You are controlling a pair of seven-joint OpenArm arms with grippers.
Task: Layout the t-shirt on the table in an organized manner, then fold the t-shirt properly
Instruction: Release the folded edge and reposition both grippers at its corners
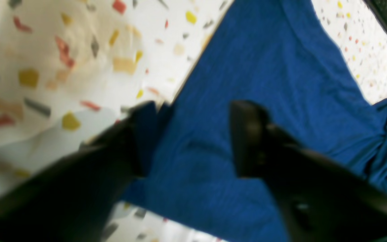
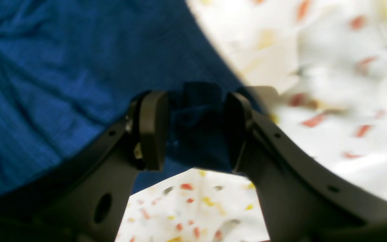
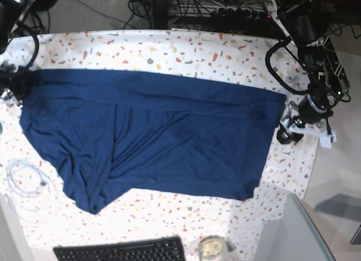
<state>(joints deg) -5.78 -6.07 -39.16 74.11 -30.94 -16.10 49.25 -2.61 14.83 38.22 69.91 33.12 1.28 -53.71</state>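
The navy t-shirt (image 3: pixel 152 140) lies stretched widthways across the speckled desk (image 3: pixel 186 52), each open end effector, left (image 1: pixel 193 137) and right (image 2: pixel 195 129), parted around an opposite fabric edge, apparently about to grasp the cloth

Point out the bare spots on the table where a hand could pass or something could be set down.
Free: the strip of table behind the t-shirt, and the front band between the shirt's hem and the keyboard. Crowded: the front-left corner with the white cable, and the glass jar beside the keyboard.
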